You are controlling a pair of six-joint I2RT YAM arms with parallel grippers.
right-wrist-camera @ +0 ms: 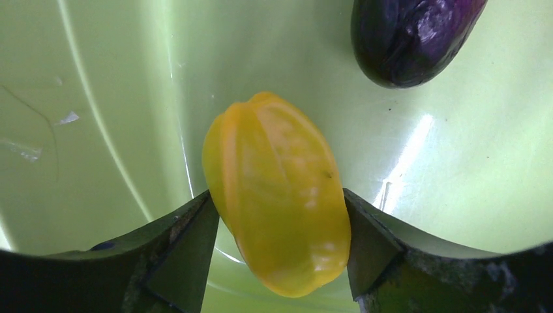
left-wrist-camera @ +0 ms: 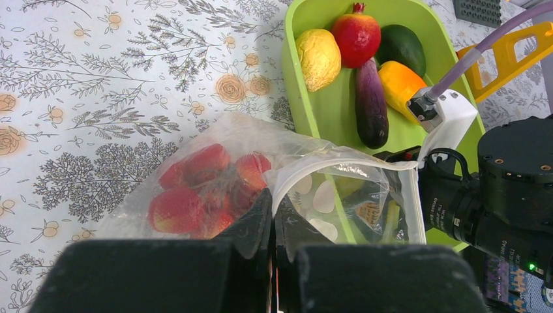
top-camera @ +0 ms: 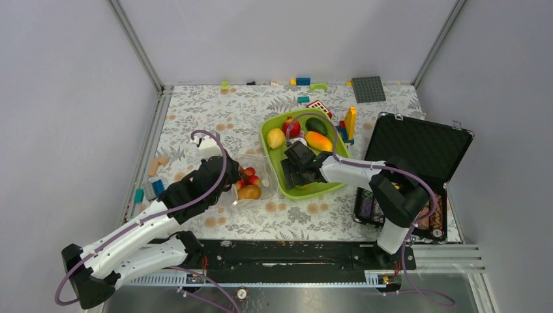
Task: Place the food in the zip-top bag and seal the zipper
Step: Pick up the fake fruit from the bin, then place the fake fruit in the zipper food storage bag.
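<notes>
Left gripper [left-wrist-camera: 272, 220]: fingers pressed nearly together, pinching the film of the zip-top bag [left-wrist-camera: 215, 140] at its near edge. The bag lies on the flowered tablecloth [top-camera: 195, 111] just left of the lime-green tray [top-camera: 269, 151], its right end lapping over the tray's rim. Inside it: red fruit [left-wrist-camera: 202, 189], and in the top view a brown kiwi [top-camera: 250, 192] beside the red fruit. The zipper [left-wrist-camera: 339, 168] is unsealed, with the mouth gaping open toward the tray and the white strip curving up. In the tray there's a yellow lemon [left-wrist-camera: 317, 59], red pomegranate [left-wrist-camera: 357, 36], purple eggplant [left-wrist-camera: 370, 101], a dark green fruit [left-wrist-camera: 401, 45] and an orange one [left-wrist-camera: 399, 81]. Right gripper [right-wrist-camera: 278, 208] is down in the near end of the tray, fingers [right-wrist-camera: 189, 248] closing on both sides of the yellow-green starfruit [right-wrist-camera: 274, 169]. Can't tell if the fruit is touching the tray floor. The eggplant's tip is just beyond it. An open black case [top-camera: 417, 147] sits at far right.
</notes>
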